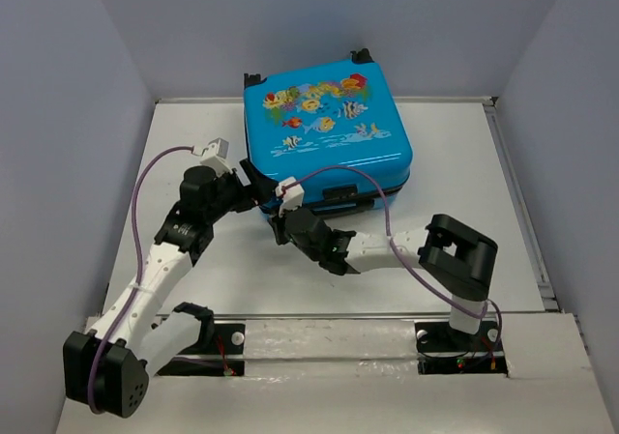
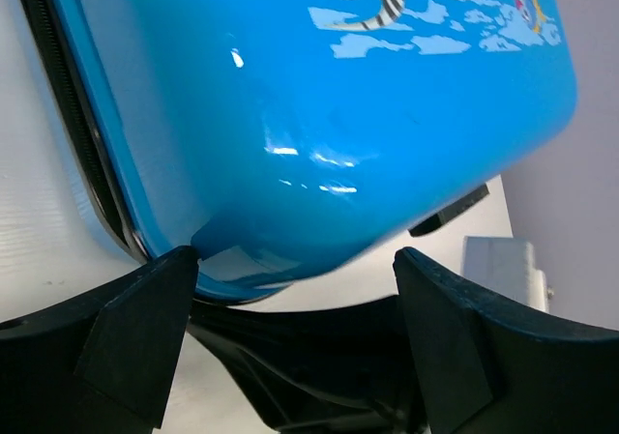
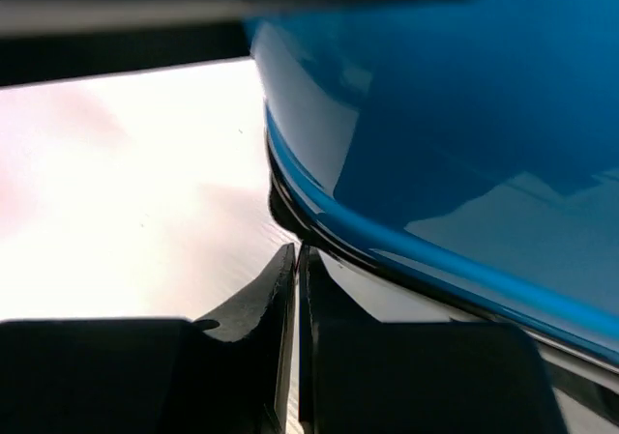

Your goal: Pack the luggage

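Note:
The luggage [image 1: 327,130] is a bright-blue hard-shell suitcase with a fish print. It lies flat and closed at the back middle of the table. My left gripper [image 1: 254,188] is at its front-left corner. In the left wrist view the fingers [image 2: 145,328] stand wide open, the rounded blue corner [image 2: 290,163] reaches between them, and the left finger touches it. My right gripper [image 1: 280,225] is just in front of the same corner, shut. Its fingertips [image 3: 290,265] meet at the suitcase's black zipper band [image 3: 290,207]. I see nothing between them.
The white table [image 1: 464,163] has a raised rim on the right [image 1: 513,192] and grey walls on three sides. Purple cables [image 1: 140,212] loop over both arms. The right arm's elbow [image 1: 462,255] stands high at front right. A pale grey block [image 2: 498,270] sits beyond my left gripper's right finger.

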